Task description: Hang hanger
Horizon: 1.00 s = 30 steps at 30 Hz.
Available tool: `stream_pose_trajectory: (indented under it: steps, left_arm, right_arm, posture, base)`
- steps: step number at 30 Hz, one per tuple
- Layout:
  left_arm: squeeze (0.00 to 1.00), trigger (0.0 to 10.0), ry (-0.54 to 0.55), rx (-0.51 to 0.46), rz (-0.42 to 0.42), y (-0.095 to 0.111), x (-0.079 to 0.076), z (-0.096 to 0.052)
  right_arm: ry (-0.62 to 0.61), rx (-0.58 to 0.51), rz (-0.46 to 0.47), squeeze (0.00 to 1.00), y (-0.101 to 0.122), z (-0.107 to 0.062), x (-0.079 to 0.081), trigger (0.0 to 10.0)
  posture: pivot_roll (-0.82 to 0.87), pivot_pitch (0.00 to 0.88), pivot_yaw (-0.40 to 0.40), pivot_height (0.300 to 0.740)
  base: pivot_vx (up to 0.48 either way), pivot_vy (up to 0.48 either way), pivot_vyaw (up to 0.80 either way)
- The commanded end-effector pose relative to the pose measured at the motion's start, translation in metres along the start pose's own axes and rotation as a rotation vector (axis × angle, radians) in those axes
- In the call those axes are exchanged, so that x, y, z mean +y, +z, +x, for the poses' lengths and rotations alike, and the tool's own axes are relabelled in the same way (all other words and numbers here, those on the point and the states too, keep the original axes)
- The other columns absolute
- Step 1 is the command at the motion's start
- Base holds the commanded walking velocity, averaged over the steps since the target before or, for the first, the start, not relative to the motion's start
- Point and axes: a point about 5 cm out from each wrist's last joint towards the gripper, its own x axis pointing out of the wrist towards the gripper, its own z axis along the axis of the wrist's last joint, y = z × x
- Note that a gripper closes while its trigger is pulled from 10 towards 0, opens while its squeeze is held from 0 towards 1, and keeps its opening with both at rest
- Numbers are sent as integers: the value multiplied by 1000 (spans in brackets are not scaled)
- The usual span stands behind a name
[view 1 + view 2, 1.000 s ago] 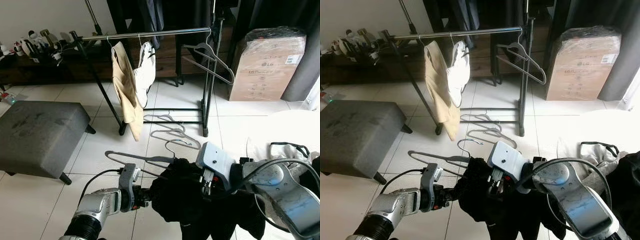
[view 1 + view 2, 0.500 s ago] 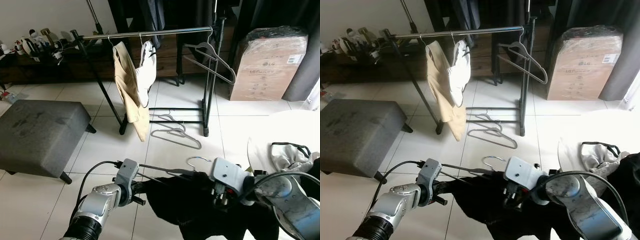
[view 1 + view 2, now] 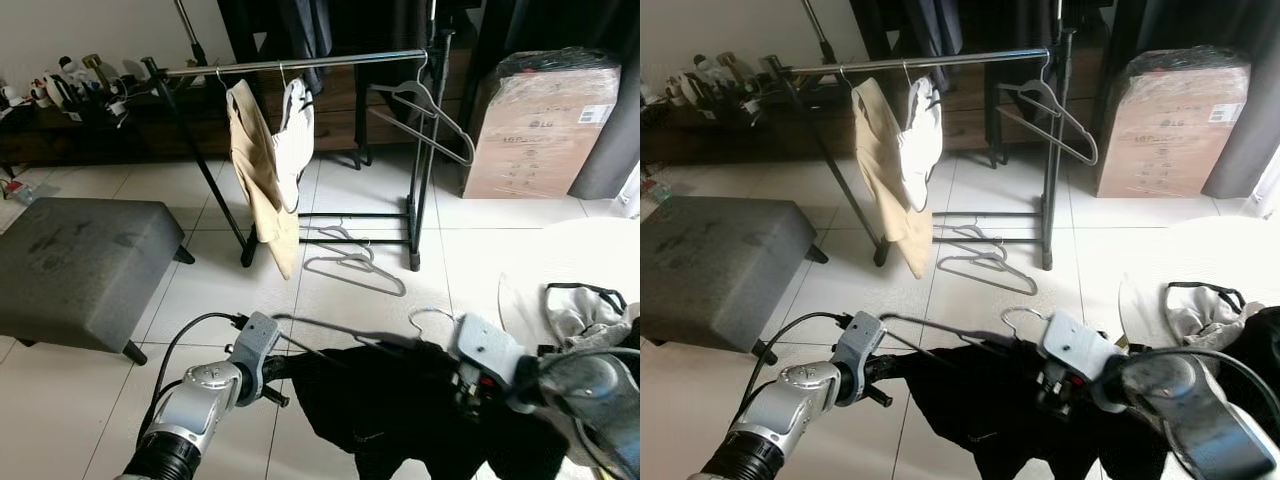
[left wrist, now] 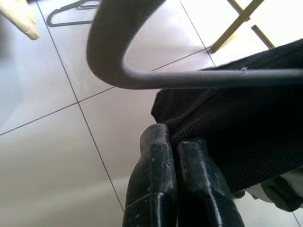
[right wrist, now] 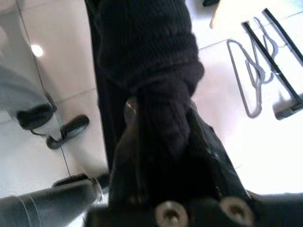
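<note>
The grey wire hanger (image 3: 350, 340) with the black knit top (image 3: 400, 410) lies sideways between both end effectors — left end effector (image 4: 173, 142) and right end effector (image 5: 161, 123) pinch the cloth. The silver clothes rail (image 3: 300, 63) stands far ahead, higher up.

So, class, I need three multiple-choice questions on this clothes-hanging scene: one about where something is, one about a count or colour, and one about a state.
1. Where do the spare grey hangers lie?
A. On the stool
B. On the floor under the rack
C. On the box

2. How many garments hang on the rack rail?
A. Two
B. Four
C. None

3. What is the left gripper doing?
A. Open over the floor
B. Shut on the black garment
C. Holding the box

Answers: 1 B, they rest on tiles by the rack's base; 2 A, one beige, one white; 3 B, its fingers pinch the knit edge.
</note>
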Motion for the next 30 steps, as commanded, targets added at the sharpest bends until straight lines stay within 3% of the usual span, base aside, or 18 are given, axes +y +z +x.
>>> stream_pose_trajectory:
  steps: [1,11,26,30]
  left_arm:
    - [0,0,169,122,26,-27,35,-18]
    - [0,0,180,128,47,-28,38,-20]
    - [0,0,200,143,61,-31,43,-23]
    - [0,0,212,148,65,-31,46,-25]
  right_arm:
    - [-110,53,38,0,-14,-26,-23,0]
    - [-96,138,-35,0,-29,-53,-33,0]
    - [7,171,-75,0,-38,-69,-30,0]
    - [24,275,-105,0,-52,-76,-33,0]
  posture:
    - [-175,183,131,740]
    - [-177,180,135,740]
    - [-171,186,137,740]
    - [-170,188,139,740]
  base:
    - [0,0,0]
    - [0,0,0]
    - [0,0,0]
    - [0,0,0]
